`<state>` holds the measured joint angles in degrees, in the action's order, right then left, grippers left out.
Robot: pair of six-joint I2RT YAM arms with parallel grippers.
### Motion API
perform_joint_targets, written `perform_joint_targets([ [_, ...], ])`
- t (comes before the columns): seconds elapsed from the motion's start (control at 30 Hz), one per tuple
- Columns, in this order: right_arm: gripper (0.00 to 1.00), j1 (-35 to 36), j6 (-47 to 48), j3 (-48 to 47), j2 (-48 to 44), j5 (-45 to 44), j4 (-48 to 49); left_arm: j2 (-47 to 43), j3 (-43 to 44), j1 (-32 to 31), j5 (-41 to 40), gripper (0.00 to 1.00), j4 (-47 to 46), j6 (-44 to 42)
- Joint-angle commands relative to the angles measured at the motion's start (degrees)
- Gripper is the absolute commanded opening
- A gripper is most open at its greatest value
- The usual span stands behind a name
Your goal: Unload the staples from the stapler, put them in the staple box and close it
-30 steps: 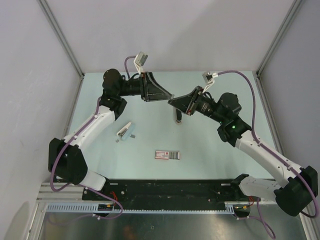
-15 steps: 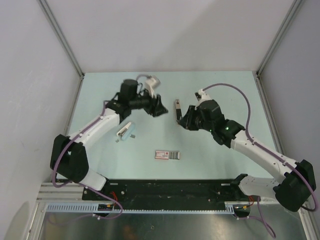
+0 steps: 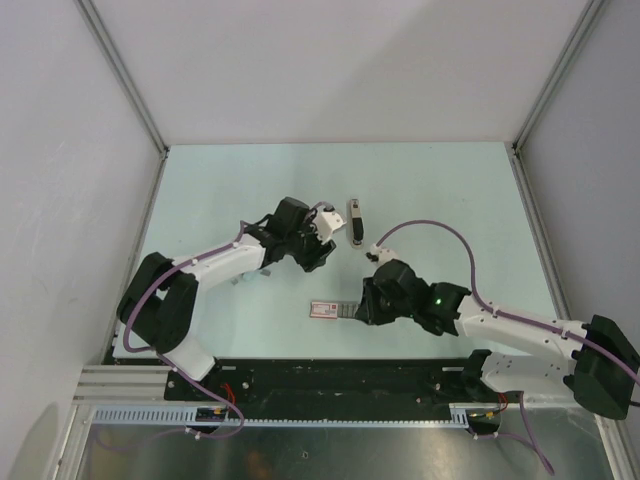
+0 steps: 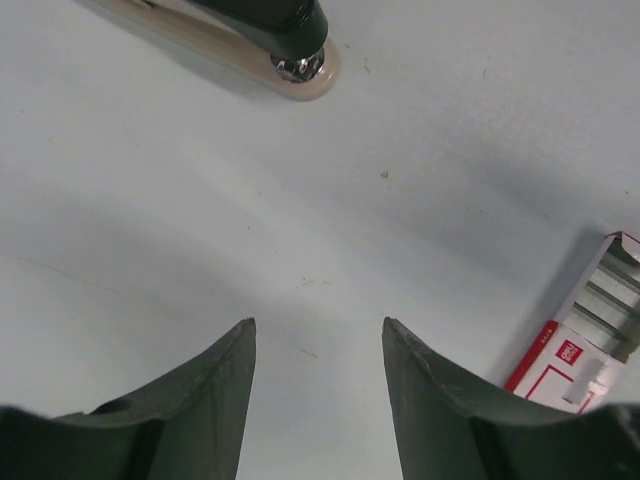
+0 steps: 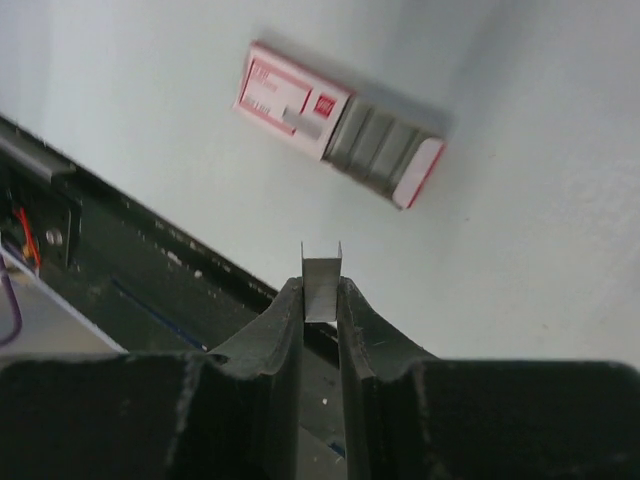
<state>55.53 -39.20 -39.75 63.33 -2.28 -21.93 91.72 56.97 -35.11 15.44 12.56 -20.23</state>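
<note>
My right gripper (image 5: 320,292) is clamped on a small strip of staples (image 5: 322,268), low over the near edge of the table (image 3: 450,200). The red-and-white box (image 5: 300,105) is just beyond it. Further out, my left gripper (image 4: 318,340) hangs spread, with nothing between its fingers. A small pale item (image 3: 266,270) lies mostly hidden under my left forearm. Farthest out lies the dark narrow stapler (image 3: 353,221).
</note>
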Motion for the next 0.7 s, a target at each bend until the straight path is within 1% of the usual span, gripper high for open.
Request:
perform_joint_targets([
  [0.0,0.0,5.0,-0.4,2.4,0.2,1.4,5.5,0.2,-0.6,-1.4,-1.9,0.57,-2.6,-4.0],
  [0.1,0.0,7.3,0.5,3.4,3.2,1.6,7.8,0.3,-0.7,-1.5,-2.0,0.56,-2.7,-4.0],
  [0.23,0.0,8.1,1.9,3.8,7.3,1.4,10.1,-0.7,-1.6,-1.5,-1.1,0.54,-2.7,-4.1],
  [0.43,0.0,7.9,4.1,4.0,12.2,0.2,13.0,-1.4,-2.8,-1.5,-0.7,0.52,-2.6,-4.5],
  [0.67,0.0,6.0,5.0,5.1,16.6,-0.7,15.8,-4.3,-3.8,-1.4,-0.5,0.51,-2.6,-3.9],
])
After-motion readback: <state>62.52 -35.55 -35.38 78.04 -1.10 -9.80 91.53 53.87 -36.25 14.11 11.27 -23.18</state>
